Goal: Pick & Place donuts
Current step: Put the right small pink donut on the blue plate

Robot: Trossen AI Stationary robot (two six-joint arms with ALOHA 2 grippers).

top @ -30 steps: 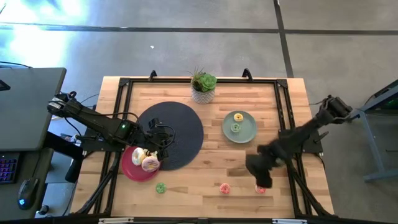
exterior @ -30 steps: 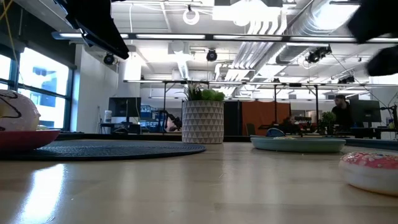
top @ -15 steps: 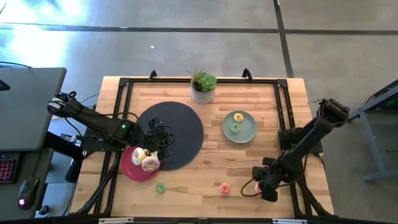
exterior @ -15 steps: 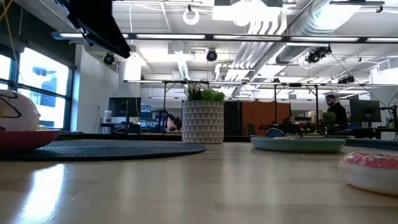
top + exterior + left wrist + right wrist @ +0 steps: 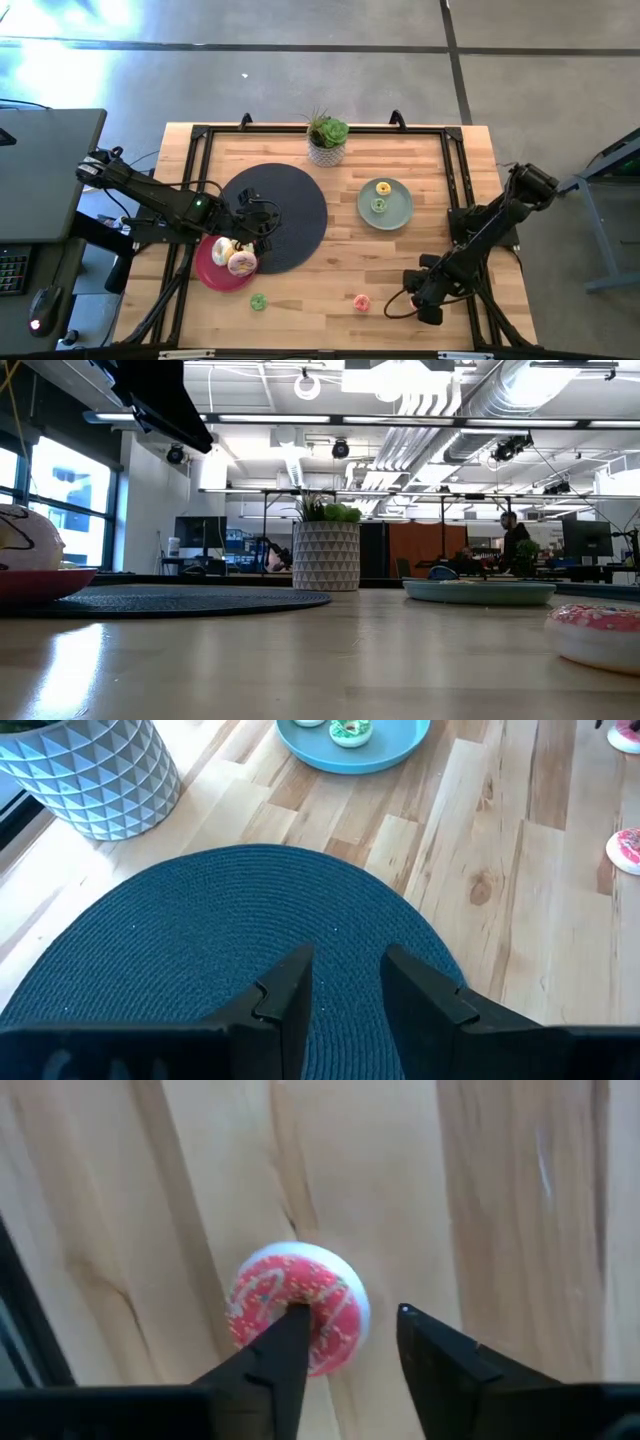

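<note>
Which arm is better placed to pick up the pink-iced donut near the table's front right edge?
The right. The right gripper hovers directly over the pink-iced donut, fingers open astride one side of its ring. The left gripper sits across the table, over the dark round mat beside the pink plate.

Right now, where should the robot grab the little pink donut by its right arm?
Grab across the ring, one finger in the hole and one on the outer edge, coming straight down from above. The pink donut lies flat on the wooden table, so its sides sit too low to squeeze easily. The right gripper is open over it, one finger near the hole.
</note>
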